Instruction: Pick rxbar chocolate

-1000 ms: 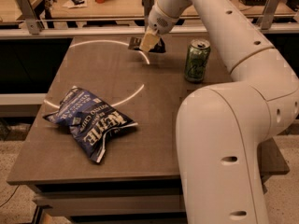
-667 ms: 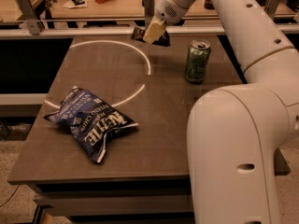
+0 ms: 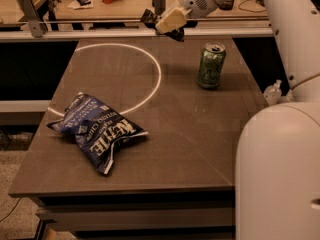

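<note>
Above the brown table's [image 3: 200,134] far edge, the cream gripper [image 3: 165,26] clamps the dark rxbar chocolate [image 3: 177,34]. On the table are a green can [image 3: 210,65], a blue white-lettered chip bag [image 3: 97,131] and a white ring [image 3: 159,74].

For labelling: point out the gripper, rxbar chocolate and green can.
gripper [image 3: 167,29], camera view: between fingertips, above far table [image 3: 190,129] edge
rxbar chocolate [image 3: 176,34], camera view: dark wrapper end under gripper
green can [image 3: 211,66], camera view: side wall

The dark brown surface [image 3: 200,134] carries a crumpled blue chip bag [image 3: 97,131] lying near its front left and a green can [image 3: 211,65] standing upright at the far right. A white ring [image 3: 159,76] is marked on it. Above the far edge hangs the tool [image 3: 166,24], clamping the rxbar chocolate [image 3: 176,34].
</note>
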`<state>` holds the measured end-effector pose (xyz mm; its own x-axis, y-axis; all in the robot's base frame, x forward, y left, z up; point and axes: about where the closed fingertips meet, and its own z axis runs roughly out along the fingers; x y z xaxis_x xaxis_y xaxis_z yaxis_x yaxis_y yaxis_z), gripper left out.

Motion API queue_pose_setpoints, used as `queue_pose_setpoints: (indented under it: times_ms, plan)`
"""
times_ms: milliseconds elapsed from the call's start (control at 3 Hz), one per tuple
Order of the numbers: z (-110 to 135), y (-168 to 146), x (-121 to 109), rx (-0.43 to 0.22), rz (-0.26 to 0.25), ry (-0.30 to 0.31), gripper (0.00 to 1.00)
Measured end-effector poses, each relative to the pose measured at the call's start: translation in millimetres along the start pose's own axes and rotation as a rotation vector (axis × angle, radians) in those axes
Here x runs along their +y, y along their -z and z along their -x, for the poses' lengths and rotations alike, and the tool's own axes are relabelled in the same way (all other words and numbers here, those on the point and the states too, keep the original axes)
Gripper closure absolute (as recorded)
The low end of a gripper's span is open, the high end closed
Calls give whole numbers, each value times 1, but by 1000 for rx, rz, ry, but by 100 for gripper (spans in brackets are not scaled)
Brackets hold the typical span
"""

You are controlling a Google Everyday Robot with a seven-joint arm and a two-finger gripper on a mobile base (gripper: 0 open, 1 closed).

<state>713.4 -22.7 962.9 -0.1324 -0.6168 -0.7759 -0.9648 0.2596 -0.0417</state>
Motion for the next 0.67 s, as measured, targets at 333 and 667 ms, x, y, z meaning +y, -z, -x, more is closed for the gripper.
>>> queue_pose_setpoints:
  times_ms: [333, 667]
  plan:
    - [10, 2, 13, -170, 79, 15, 100]
    - [15, -1, 16, -185, 93, 18, 100]
